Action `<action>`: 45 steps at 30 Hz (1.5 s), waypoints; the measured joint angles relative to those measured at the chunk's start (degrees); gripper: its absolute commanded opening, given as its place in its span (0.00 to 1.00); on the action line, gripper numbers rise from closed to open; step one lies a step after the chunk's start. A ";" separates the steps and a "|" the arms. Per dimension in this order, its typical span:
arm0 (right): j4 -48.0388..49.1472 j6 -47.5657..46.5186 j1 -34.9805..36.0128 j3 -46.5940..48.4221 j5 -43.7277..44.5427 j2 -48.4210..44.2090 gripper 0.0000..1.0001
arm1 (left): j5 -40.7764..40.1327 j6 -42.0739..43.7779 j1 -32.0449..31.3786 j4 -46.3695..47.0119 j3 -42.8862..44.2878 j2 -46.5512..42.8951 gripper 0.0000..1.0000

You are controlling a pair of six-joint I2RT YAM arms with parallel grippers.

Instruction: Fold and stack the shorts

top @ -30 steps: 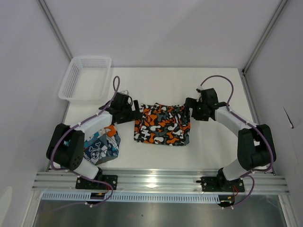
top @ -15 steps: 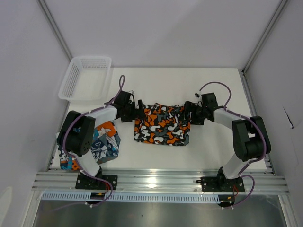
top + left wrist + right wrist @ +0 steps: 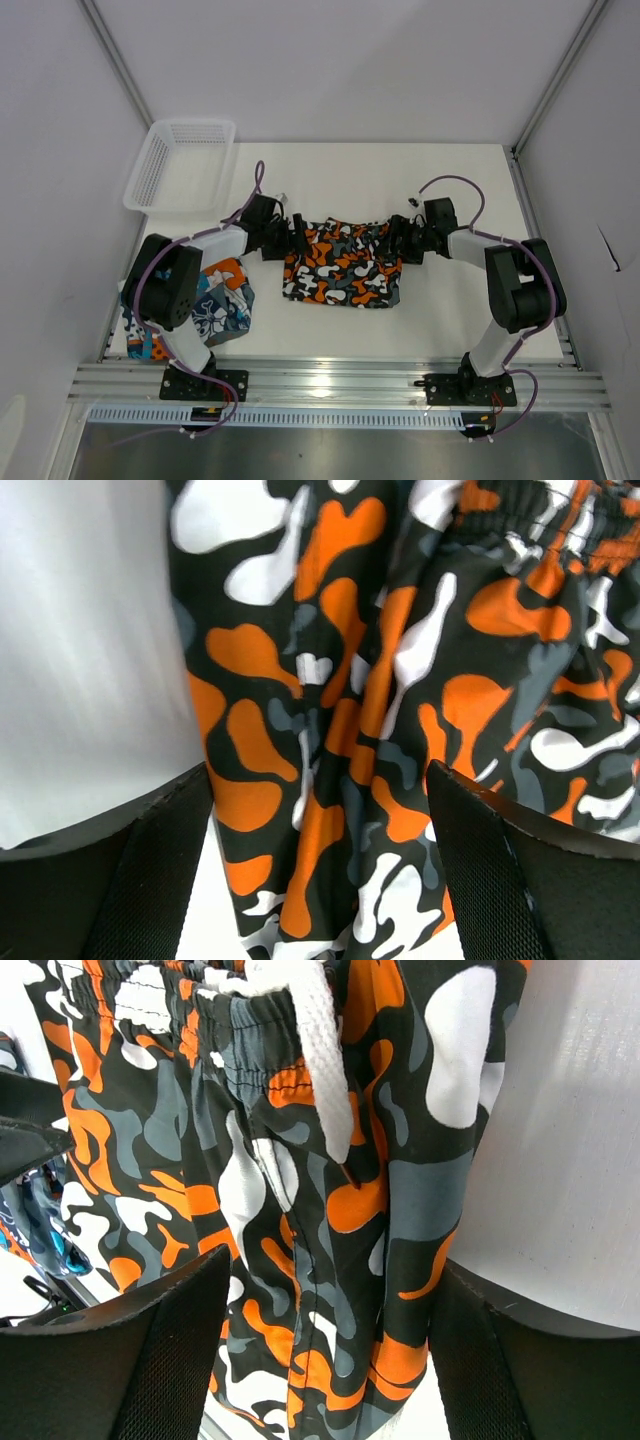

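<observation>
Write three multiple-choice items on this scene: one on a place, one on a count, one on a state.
1. Where on the table does the white mesh basket stand?
A. near right corner
B. centre
C. far left corner

2. How many pairs of shorts are in view?
A. one
B. two
C. three

3. How does the left gripper stand?
A. open, with the camouflage shorts between its jaws
B. shut on the basket
C. shut on nothing, high above the table

Answers:
1. C: the top view shows the basket at the far left corner.
2. B: the camouflage shorts lie mid-table and the teal skull-print shorts lie by the left arm's base.
3. A: the left wrist view shows the jaws apart on either side of the cloth's edge.
</observation>
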 measured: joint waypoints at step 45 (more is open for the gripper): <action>-1.05 0.52 4.79 -4.61 8.24 -5.29 0.65 | -4.15 2.43 -4.98 -0.55 -2.49 -2.45 0.49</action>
